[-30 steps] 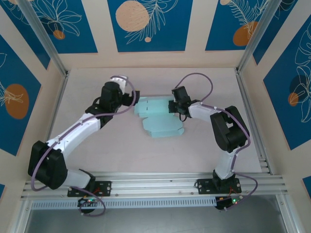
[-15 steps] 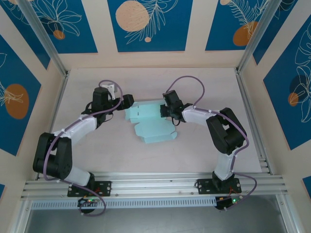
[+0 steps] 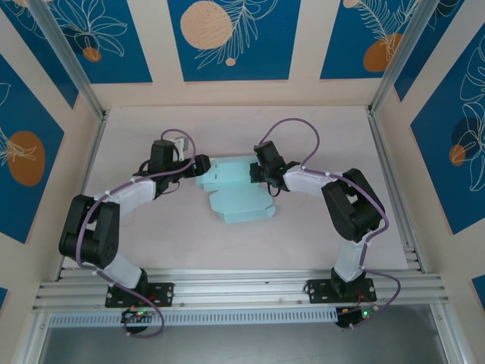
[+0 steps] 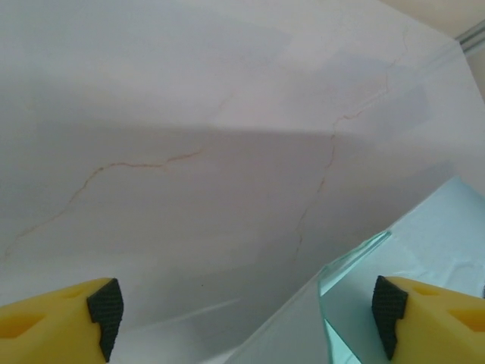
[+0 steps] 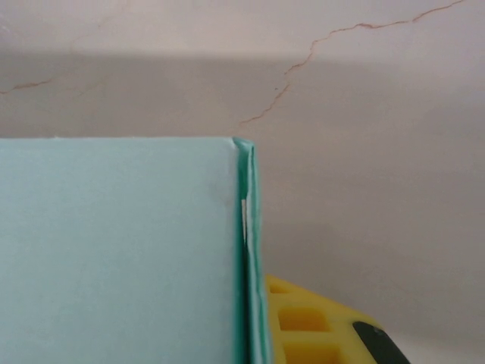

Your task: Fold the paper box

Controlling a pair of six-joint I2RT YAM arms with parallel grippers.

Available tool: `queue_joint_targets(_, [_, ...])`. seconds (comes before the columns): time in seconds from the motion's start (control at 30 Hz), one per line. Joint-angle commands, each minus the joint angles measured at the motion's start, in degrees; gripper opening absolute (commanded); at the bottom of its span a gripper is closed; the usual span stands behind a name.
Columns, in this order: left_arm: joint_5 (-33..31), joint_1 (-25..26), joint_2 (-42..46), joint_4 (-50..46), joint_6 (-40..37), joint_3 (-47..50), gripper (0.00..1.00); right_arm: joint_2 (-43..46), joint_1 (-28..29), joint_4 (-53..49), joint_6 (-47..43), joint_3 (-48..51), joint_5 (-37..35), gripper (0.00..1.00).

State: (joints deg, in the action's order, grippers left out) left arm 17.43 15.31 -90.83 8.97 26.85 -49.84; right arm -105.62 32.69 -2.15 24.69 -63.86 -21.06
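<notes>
paper box [image 3: 244, 203]: partly folded card lying flat mid-surface [image 3: 318, 129], slightly toward 12 o'clock, upper panel between the two pincers. right pincer [image 3: 261, 173] is at that panel's 3 o'clock edge, pressed together on the card. In the right wrist view a creased edge of the box runs down just beside its yellow finger [image 5: 318, 326]. left pincer [image 3: 199, 165] is at the 9 o'clock edge, spread wide. Box corner sits inside the gap, near one fingertip [image 4: 390, 307], not pinched.

Overhead camera; two wrist cameras close on paper box [image 3: 242, 203]
</notes>
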Motion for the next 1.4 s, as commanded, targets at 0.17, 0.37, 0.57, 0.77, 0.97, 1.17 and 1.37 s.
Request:
queue_joint_targets(0.17, [1.97, 2.14, -2.17, -0.07, -0.62, 1.44, 0.81, 2.27, 0.71, 1.77, 2.12, -0.31, -1.98, 0.0])
queue_joint_targets(0.37, [1.31, 3.2, -3.86, 4.41, 2.75, 0.82, 0.67, 1.77, 1.82, 2.06, 1.38, -0.39, -4.01, 0.0])
queue_joint_targets(0.57, [-3.25, 4.38, -4.34, 6.35, 5.48, 1.04, 0.63, 1.6, 2.66, 2.77, 1.84, 0.22, -5.71, 0.0])
queue_joint_targets(0.77, [-6.75, 4.27, -0.19, 1.88, 3.89, 3.09, 0.79, 1.38, 2.56, 2.48, 2.56, -0.13, -6.21, 0.0])
queue_joint_targets(0.97, [-10.58, 3.59, 8.76, -7.49, 4.52, 7.24, 1.0, 1.69, 2.57, 2.73, 2.75, 0.05, -6.83, 0.0])
queue_joint_targets(1.17, [-6.77, 3.59, 16.59, -4.98, 10.97, 14.81, 1.0, 2.02, 2.74, 3.1, 2.38, 0.13, -7.38, 0.0])
queue_joint_targets(1.37, [-2.41, 5.89, 18.85, 0.9, 16.75, 18.47, 0.96, 2.52, 2.89, 3.12, 1.95, 0.5, -7.76, 0.0])
